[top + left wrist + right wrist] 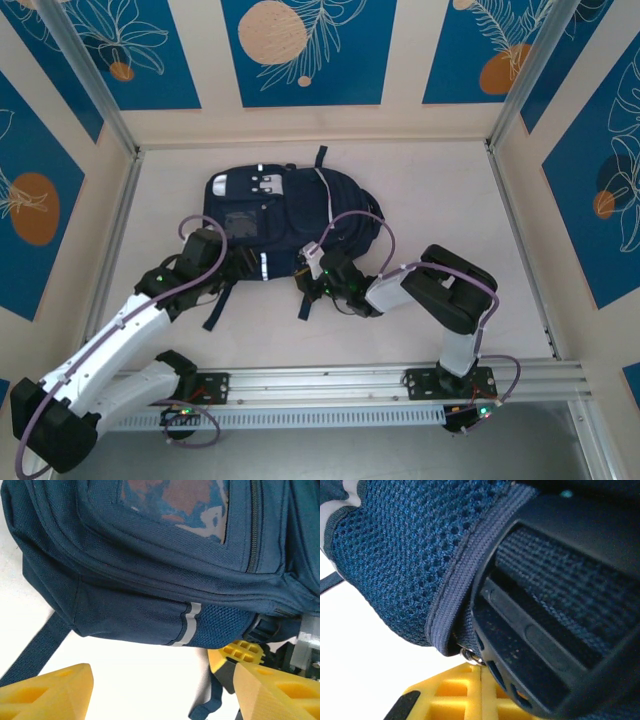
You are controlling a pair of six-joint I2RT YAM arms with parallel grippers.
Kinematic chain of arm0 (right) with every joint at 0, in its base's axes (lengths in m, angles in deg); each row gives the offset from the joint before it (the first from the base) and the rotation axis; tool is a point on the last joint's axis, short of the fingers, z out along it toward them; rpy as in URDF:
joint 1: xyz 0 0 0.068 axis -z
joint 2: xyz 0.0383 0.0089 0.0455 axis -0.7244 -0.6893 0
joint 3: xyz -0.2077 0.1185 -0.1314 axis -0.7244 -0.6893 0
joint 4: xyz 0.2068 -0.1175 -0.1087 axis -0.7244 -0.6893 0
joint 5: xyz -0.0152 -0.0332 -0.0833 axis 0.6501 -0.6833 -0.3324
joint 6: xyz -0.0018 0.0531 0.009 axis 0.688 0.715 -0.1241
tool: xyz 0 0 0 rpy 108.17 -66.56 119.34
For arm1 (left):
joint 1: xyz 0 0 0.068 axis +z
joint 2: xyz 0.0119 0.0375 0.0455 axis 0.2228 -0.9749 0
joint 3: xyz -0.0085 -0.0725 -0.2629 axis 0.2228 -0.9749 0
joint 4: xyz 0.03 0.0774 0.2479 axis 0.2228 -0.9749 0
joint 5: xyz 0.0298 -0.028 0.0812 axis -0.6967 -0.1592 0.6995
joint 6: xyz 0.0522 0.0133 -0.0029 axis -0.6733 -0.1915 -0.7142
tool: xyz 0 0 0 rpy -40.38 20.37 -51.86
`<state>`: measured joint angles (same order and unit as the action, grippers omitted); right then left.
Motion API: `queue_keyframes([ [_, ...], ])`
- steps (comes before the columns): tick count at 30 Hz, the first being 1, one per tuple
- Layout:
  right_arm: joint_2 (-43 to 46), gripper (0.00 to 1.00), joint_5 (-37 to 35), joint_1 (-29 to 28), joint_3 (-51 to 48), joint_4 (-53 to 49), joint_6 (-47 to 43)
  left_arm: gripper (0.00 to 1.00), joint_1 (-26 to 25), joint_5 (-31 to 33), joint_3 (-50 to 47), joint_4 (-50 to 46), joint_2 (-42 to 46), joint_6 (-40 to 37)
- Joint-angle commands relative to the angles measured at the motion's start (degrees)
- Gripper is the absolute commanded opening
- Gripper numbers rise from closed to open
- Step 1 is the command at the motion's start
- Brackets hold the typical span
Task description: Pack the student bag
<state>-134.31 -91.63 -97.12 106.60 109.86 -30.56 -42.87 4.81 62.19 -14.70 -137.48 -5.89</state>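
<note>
Student bag (270,215) lies flat on the white table (430,200), front pockets facing up, dark straps trailing off its near edge. Both arms reach in to that near edge.

Left gripper (236,266) sits at the bag's near-left corner, claw spread wide. In the left wrist view, its two yellow fingers (50,692) stand far apart with bare table between them, holding nothing. Just beyond them is the bag's side wall with a grey reflective stripe (190,622) and a loose strap (35,650) running off the corner.

Right gripper (318,284) is at the bag's near edge, right of the stripe. Its claw is closed, yellow pads (465,692) pressed together (a thin seam shows between them). The right wrist view is jammed close against the bag's blue mesh (405,555) and a black plastic buckle (545,645). Cannot tell whether any fabric is pinched.
</note>
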Motion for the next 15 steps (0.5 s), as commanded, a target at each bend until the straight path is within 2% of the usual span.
queue_keyframes([
  [1, 1.3, 0.00, -1.0, -0.7, -1.0, 2.5, -2.1, 0.80, 0.7, -0.6, -0.9, 0.8, -2.4, 1.8],
  [3, 2.2, 0.00, -1.8, -1.5, -1.7, 1.6, -3.8, 0.83, 0.7, -2.4, -1.0, 1.2, -4.6, 3.8],
  [7, 3.2, 0.00, -2.4, -3.0, -1.9, 0.4, -5.5, 0.84, 0.7, -5.7, -1.7, 3.5, -9.3, 7.4],
  [12, 4.0, 0.00, -4.1, -3.7, -3.6, 2.6, -5.5, 0.84, 0.7, -5.4, -2.7, 6.6, -13.0, 8.4],
  [13, 4.1, 0.03, -4.0, -3.5, -4.1, 3.3, -5.7, 0.84, 0.7, -5.4, -2.9, 7.0, -13.1, 8.5],
  [15, 3.8, 0.26, -4.2, -3.2, -5.5, 5.2, -6.6, 0.83, 0.7, -5.2, -3.2, 7.8, -12.9, 8.5],
])
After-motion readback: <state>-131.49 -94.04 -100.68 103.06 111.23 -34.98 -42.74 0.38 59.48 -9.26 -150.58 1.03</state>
